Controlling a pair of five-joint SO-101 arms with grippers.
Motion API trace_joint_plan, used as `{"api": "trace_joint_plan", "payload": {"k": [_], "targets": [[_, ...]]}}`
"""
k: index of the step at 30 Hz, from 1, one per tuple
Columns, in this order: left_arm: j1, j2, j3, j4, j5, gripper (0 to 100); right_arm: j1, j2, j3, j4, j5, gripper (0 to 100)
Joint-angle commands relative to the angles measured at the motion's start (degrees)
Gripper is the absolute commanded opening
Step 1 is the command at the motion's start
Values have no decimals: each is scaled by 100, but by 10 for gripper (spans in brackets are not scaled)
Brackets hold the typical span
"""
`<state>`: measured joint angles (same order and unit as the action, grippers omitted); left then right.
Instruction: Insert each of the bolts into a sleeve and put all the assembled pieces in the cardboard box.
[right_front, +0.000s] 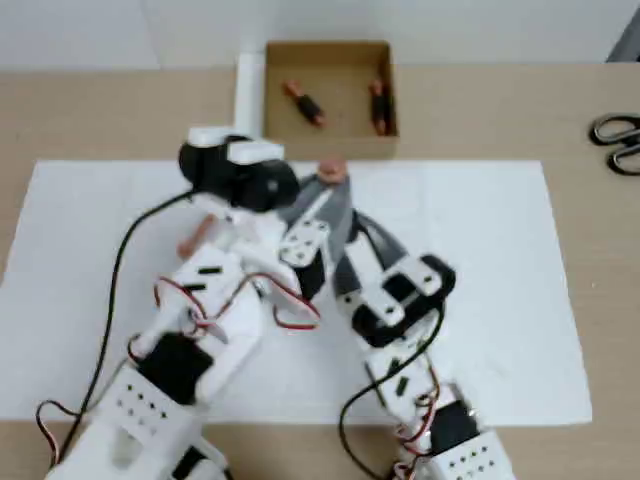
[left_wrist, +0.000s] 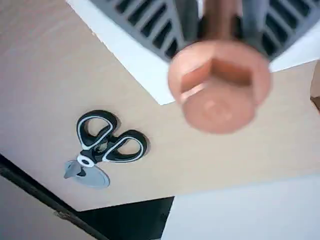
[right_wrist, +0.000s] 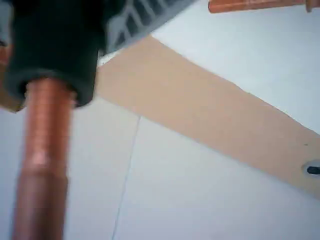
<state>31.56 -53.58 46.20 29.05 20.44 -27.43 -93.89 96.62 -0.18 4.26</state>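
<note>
Lying at the far left of the white paper sheet (right_front: 500, 300), a loose bolt (right_front: 193, 238) rested just beside the left arm (right_front: 190, 330), partly hidden by it. That arm stretched from the near left corner of the table (right_front: 90, 110) toward the middle. In its wrist view the left gripper (left_wrist: 218, 17) was clamped on a copper bolt (left_wrist: 219, 85), with grey ribbed fingers (left_wrist: 145, 20) on either side of the shank and the hexagonal head facing the camera. From above, that head sat just short of the front wall of the cardboard box (right_front: 330, 148), where both grippers met.

The box stood at the far edge of the sheet, near the middle of the table. Two assembled pieces lay inside it, well apart: one (right_front: 303, 103) slanted on the left side, and the other (right_front: 380, 107) lay along the right wall.

Next came the right arm (right_front: 400, 295), rising from the near edge and angled in toward the same meeting point. The right gripper (right_wrist: 60, 22) had closed around a black sleeve (right_wrist: 55, 55). A copper threaded shank (right_wrist: 42, 165) stuck out of the sleeve's end toward the wrist camera.

Farthest right, black-handled scissors (right_front: 618, 143) lay on the bare wood, off the sheet and well apart from the arms.
</note>
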Motion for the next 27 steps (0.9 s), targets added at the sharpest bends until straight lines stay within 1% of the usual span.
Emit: {"api": "trace_joint_plan", "payload": {"k": [1,4,6,8,10,12,15,21,24,25,27], "targets": [[26,-70,-145,141,-26,7,-13,-92,26,-136,26,5],[53,-70,-268,519,-440,20,-13,-92,26,-110,26,5],[132,-70,-400,941,-747,76,-13,-92,26,-110,26,5],[176,-70,-497,1292,-844,153,-13,-92,26,-110,26,5],[202,-70,-558,1380,-853,211,-13,-92,26,-110,26,5],[167,-70,-585,1354,-888,238,-13,-92,26,-110,26,5],[149,-70,-848,1196,-949,239,-13,-92,26,-101,26,5],[-185,-79,-1666,826,-1837,239,-13,-92,26,-84,26,5],[-360,-88,-1798,844,-1943,235,-31,-92,26,-84,0,4],[-484,-141,-1789,923,-1943,219,-40,-92,26,-66,0,4],[-774,-396,-1648,1055,-1943,155,-48,-92,9,163,-9,4]]}}
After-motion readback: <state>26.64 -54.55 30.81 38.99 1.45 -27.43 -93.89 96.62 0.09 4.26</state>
